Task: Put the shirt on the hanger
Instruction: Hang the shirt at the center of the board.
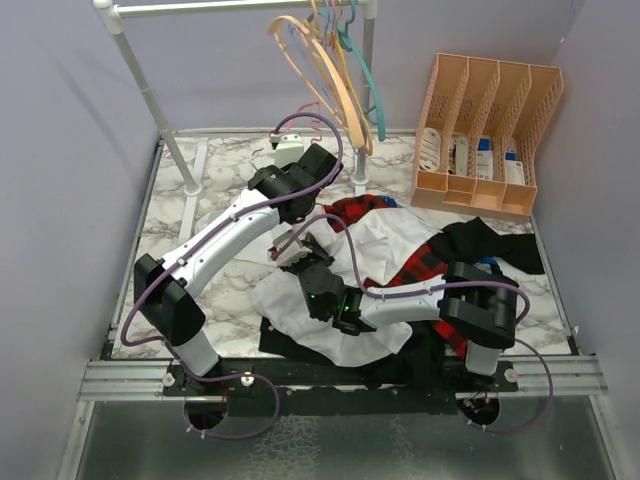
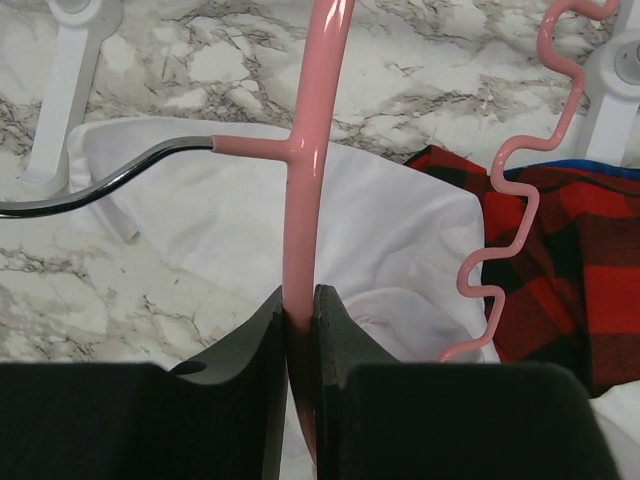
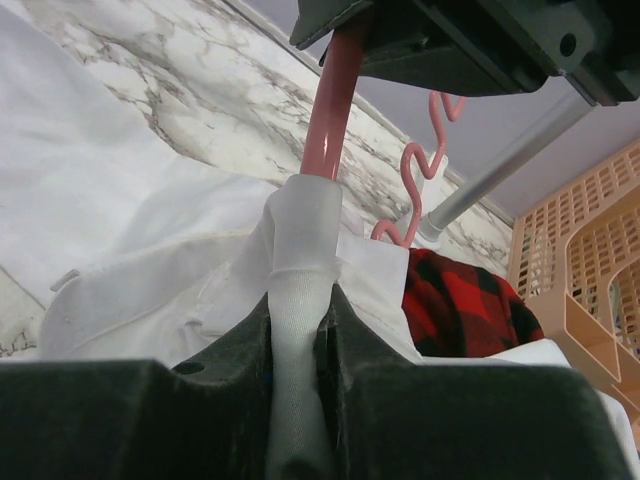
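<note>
Your right gripper's dark fingers sit closest to the lens, closed on the hanger's pink bar through the shirt's cloth, with a band of white cloth running up between them. Directly above that hand the hanger comes down into the top of the cloth. You are holding the cloth where the pink bar is already inside it. I judge this to be the threading step, though I cannot tell which edge of the shirt is in the pinch.

Your left gripper is clamped shut on the hanger's straight pink bar, just short of the junction where the metal hook branches off to that hand's left. A grip so near the middle stops the hanger from swinging while the other hand works cloth onto it. The wavy arm stands free to that hand's right, clear of the fingers, over white fabric and the plaid shirt.

Seen from overhead, the two hands meet, the right one low and just under the left. Most of the shirt lies slack on the table below and beside your right hand, draped across the plaid and close to the black garment. The task looks to be at an early stage, since only one end of the hanger is inside the shirt so far. Thin cloth may slide out of so narrow a pinch, and the notches could snag the plaid, so lift the cloth clear before you feed it further.
</note>
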`<act>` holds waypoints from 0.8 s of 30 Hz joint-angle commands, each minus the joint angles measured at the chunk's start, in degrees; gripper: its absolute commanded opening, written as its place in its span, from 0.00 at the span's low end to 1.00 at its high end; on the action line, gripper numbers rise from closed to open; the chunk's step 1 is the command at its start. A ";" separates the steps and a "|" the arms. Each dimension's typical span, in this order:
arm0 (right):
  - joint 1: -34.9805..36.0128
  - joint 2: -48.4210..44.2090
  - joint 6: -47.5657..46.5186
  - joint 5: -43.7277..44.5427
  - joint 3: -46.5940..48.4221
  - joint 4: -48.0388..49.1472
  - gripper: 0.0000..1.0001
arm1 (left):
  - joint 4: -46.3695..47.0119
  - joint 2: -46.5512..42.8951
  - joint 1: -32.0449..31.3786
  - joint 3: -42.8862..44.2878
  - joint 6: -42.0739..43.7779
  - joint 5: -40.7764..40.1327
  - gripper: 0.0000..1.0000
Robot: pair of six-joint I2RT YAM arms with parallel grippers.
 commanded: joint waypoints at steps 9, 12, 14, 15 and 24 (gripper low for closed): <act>-0.22 -8.23 8.08 -2.66 -1.69 -12.49 0.01 | -0.05 -4.05 -0.34 3.88 6.76 0.30 0.55; -0.19 -11.32 13.32 -5.91 -1.45 -20.16 0.01 | 3.04 -6.24 -0.38 3.49 10.58 1.29 0.77; -0.15 -13.18 15.78 -7.59 -1.56 -23.72 0.01 | 7.36 -9.35 -0.38 1.12 13.79 1.71 0.91; -0.11 -13.92 16.42 -8.42 -1.72 -25.05 0.01 | 10.19 -11.38 -0.39 -0.57 15.76 2.26 0.98; -0.01 -20.34 21.86 -15.05 -2.83 -32.49 0.01 | 18.41 -17.97 0.67 -2.50 33.07 6.66 0.99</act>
